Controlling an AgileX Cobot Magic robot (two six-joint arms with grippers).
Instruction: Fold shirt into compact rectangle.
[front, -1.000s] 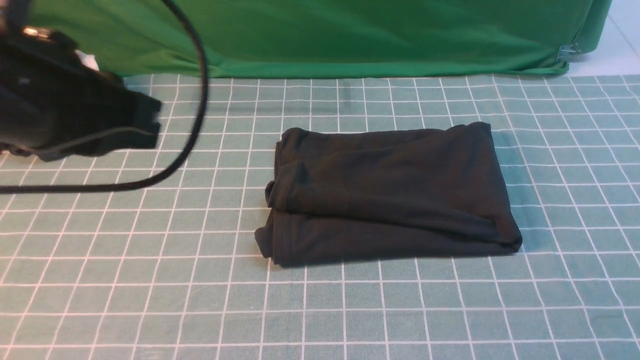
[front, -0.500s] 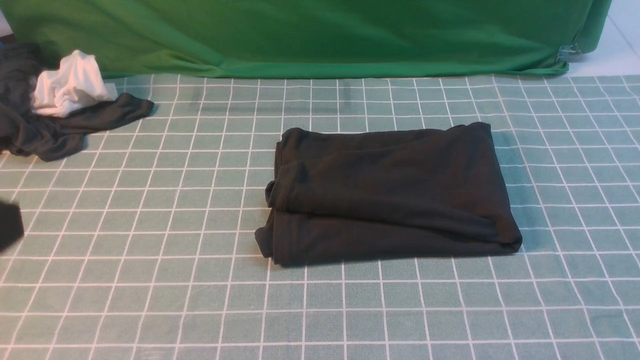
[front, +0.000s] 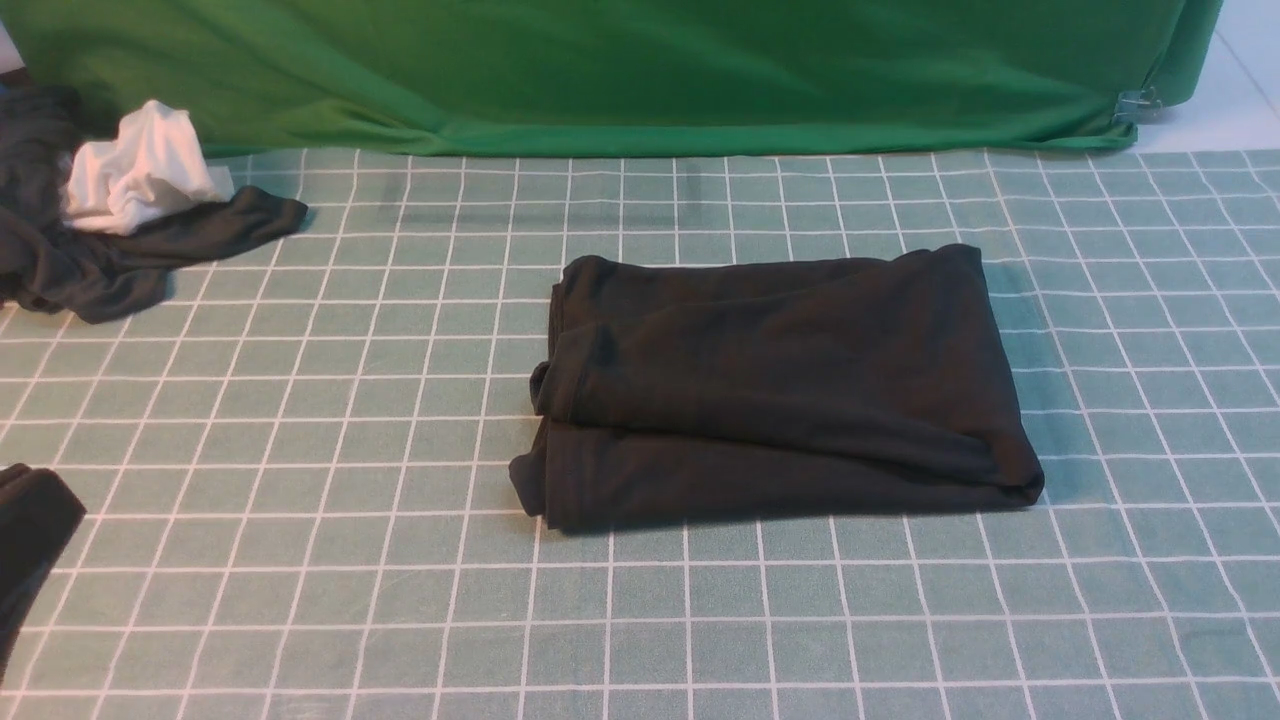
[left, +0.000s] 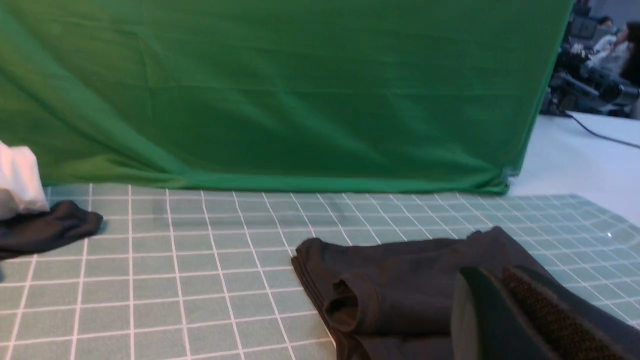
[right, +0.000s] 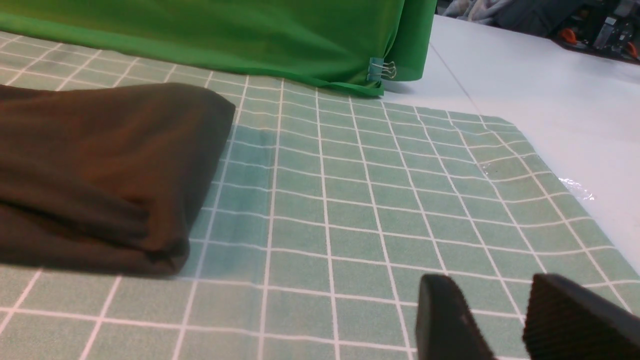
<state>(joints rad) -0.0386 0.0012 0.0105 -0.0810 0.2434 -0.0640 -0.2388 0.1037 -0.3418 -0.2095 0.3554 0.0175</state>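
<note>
Down at the near left edge, we are seeing only a dark bit of our left gripper (front: 30, 545), so we cannot tell its gap. Our right gripper (right: 505, 320) is sitting slightly apart, holding nothing. Mid-mat (front: 300, 600), the shirt (front: 780, 390) is lying folded. Far left, a dark garment (front: 120, 260) is running off the edge under a white cloth (front: 140, 170).

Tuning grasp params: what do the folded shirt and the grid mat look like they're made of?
Shirt: thin, soft black knit, matte; it drapes in rounded folds with no sheen. Grid mat: probably a thin woven cloth, matte; it ripples at its edge in the right wrist view.
</note>
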